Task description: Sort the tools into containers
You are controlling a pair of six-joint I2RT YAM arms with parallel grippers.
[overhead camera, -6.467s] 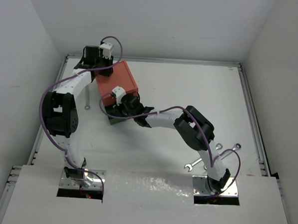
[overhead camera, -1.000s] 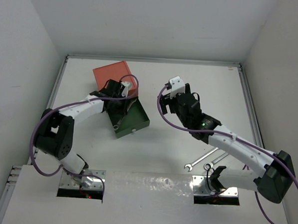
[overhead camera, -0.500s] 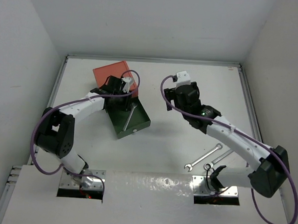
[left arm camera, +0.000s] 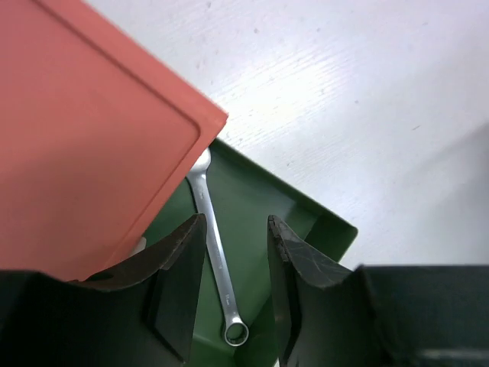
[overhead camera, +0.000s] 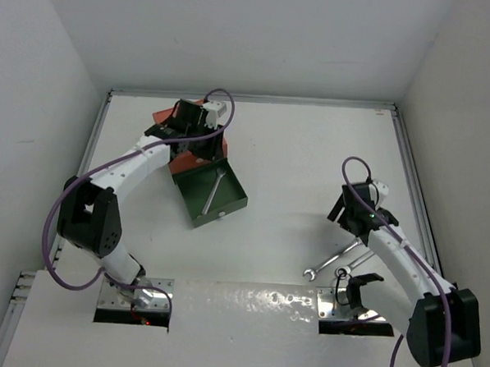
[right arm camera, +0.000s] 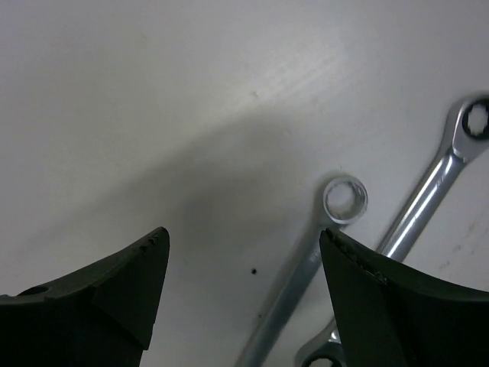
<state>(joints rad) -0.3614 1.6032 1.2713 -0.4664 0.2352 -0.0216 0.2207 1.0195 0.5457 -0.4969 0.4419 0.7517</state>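
L gripper [left arm camera: 235, 229] fingers apart, empty, over green drawer [left arm camera: 302, 218]; wrench [left arm camera: 218, 264] seen inside. R gripper [right arm camera: 243, 237] spread wide above table wrenches [right arm camera: 420, 195].

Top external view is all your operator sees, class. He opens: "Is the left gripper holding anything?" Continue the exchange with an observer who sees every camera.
Observer: No. The left gripper is open and empty above the wrench in the green drawer.
Operator: How does that wrench lie?
Observer: Its ring end is nearer the gripper's base, and its other end is beside the orange-red container's edge.
Operator: And the right gripper?
Observer: The right gripper is open and empty; loose wrenches lie on the table beside one finger.
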